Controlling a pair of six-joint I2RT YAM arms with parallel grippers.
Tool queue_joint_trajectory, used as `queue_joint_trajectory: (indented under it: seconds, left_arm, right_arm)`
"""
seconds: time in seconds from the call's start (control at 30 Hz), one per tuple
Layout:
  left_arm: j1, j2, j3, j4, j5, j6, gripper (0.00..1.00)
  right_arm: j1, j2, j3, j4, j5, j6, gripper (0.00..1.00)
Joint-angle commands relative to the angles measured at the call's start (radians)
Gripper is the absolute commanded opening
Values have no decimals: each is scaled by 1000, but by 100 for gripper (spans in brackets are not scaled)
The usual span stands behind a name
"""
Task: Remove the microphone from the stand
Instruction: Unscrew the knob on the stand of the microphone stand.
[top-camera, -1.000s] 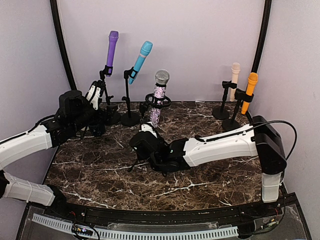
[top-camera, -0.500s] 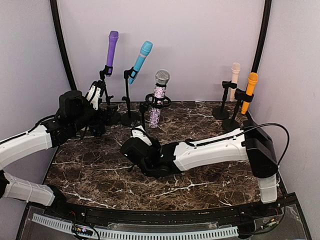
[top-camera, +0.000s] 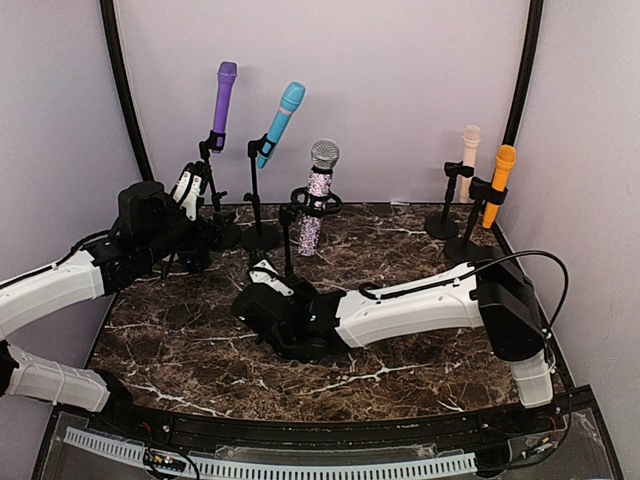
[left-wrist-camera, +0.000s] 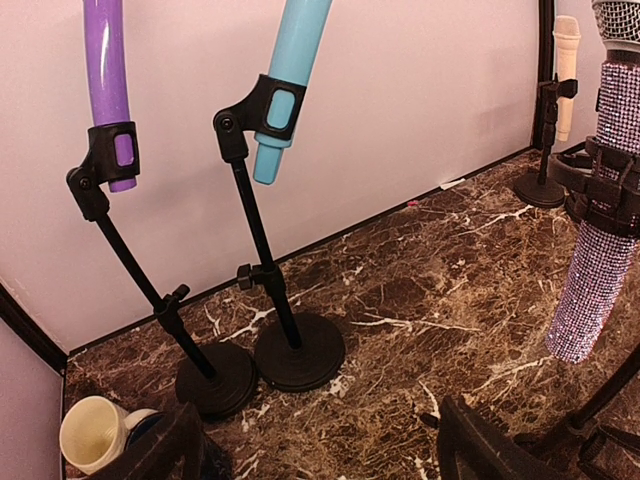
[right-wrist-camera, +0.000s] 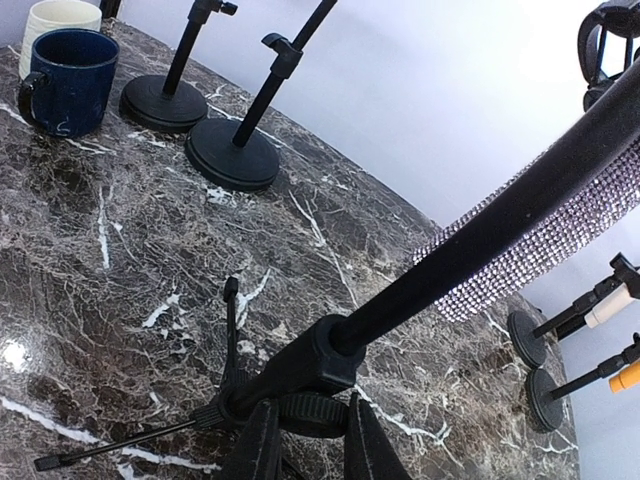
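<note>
The glittery silver-headed microphone (top-camera: 318, 195) sits upright in the ring clip of a black tripod stand (top-camera: 288, 238) at mid table. My right gripper (top-camera: 264, 273) is low at the stand's foot. In the right wrist view it (right-wrist-camera: 313, 418) is shut on the stand's knurled collar (right-wrist-camera: 312, 410), with the pole (right-wrist-camera: 480, 240) rising to the upper right past the glitter body (right-wrist-camera: 545, 250). My left gripper (top-camera: 190, 186) hovers at the back left, open and empty (left-wrist-camera: 325, 455), with the glitter microphone (left-wrist-camera: 595, 270) to its right.
Purple (top-camera: 223, 95) and blue (top-camera: 284, 118) microphones stand on round-base stands at the back left, cream (top-camera: 469, 160) and orange (top-camera: 498, 180) ones at the back right. A blue mug (right-wrist-camera: 70, 80) and a cream cup (right-wrist-camera: 60, 15) sit at the left.
My right arm has slid left and lower along the table to the foot of the tripod stand. The glitter microphone and my left arm have not moved.
</note>
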Motion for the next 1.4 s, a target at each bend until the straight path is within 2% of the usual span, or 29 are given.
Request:
queue_joint_trajectory:
  seconds: [0.0,0.17,0.23,0.33,0.47,0.6,0.7,0.8,0.93,1.1,1.37]
  left_arm:
    - [-1,-30,-11,15,-3,13,83]
    - [-1,-26,-10,15,-1,13,86]
    - [-1,-23,-10,15,2,13,88]
    - [-1,-17,-9,13,3,13,88]
    - [-1,-17,-10,14,1,13,89]
    - [-1,-19,-11,17,3,11,89]
    - [-2,-16,-6,11,9,3,89]
    - [-2,-19,-5,9,22,-6,88]
    - [-3,-20,-5,9,18,-5,88]
    - [-3,-26,-5,9,6,9,89]
    - [-4,-34,-7,11,1,17,89]
  right_arm:
    - [33,-4,-6,24,-96,-31,18]
    - [32,-116,-74,110,-195,-7,65]
    - [32,-170,-115,135,-250,15,75]
    - [32,-257,-208,189,-335,57,81]
    - [27,-380,-341,250,-405,159,84]
    - [-24,-497,-498,337,-534,364,83]
    - [-92,-571,-639,484,-678,539,82]
    - [-146,-579,-745,646,-810,666,81]
    - [-184,-532,-739,694,-915,737,79]
    - [-248,-471,-776,871,-1058,912,76]
    - [-273,-371,-700,854,-1100,988,68]
